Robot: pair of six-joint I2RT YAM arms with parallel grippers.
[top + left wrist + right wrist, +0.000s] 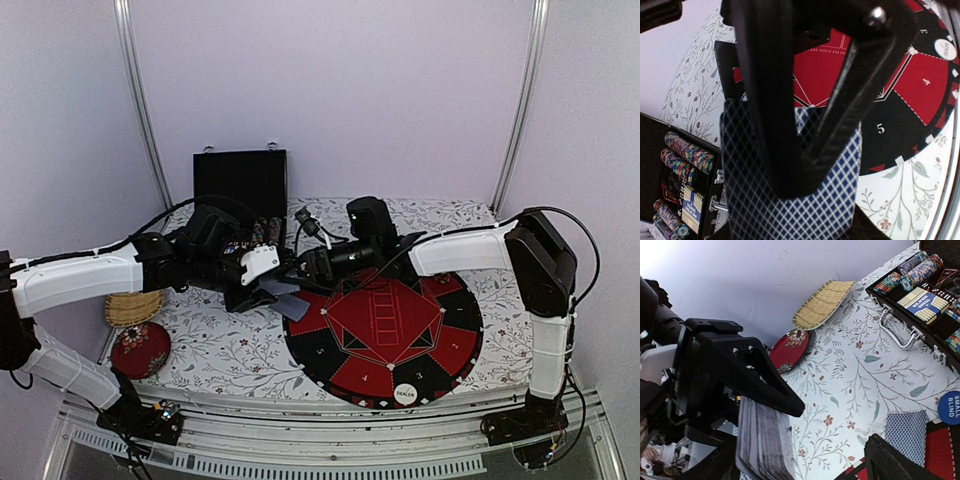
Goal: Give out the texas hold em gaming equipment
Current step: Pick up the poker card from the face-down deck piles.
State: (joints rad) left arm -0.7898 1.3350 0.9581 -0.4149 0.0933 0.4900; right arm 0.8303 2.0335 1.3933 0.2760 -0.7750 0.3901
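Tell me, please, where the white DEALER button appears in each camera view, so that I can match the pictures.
Top external: the DEALER button lies bottom centre, on the near edge of the round mat.
Left wrist: the button is near the upper right corner, on the mat's black rim.
Right wrist: not in it.
Shared landmark: the red-and-black mat, whose red corner shows bottom right in the right wrist view.
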